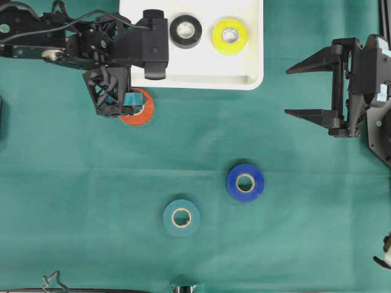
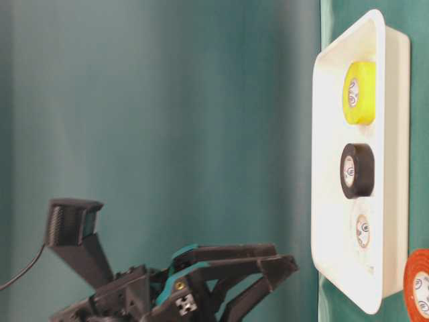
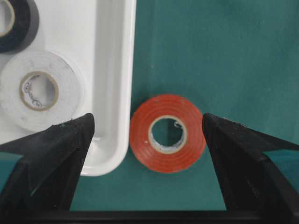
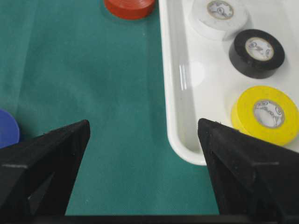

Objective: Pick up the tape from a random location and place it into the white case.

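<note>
An orange tape roll (image 1: 143, 113) (image 3: 167, 133) lies flat on the green cloth, just off the near rim of the white case (image 1: 201, 83) (image 3: 117, 70). My left gripper (image 3: 147, 119) hovers open above it. One finger is over the case corner, the other over the cloth beyond the roll, and neither touches it. A blue roll (image 1: 245, 182) and a teal roll (image 1: 181, 217) lie further out on the cloth. My right gripper (image 1: 287, 91) (image 4: 144, 123) stands open and empty at the right, beside the case.
Inside the case lie a black roll (image 1: 186, 31), a yellow roll (image 1: 230, 36) and a white roll (image 3: 39, 88), which the left arm hides from overhead. The left arm (image 1: 73, 39) reaches over the case's left end.
</note>
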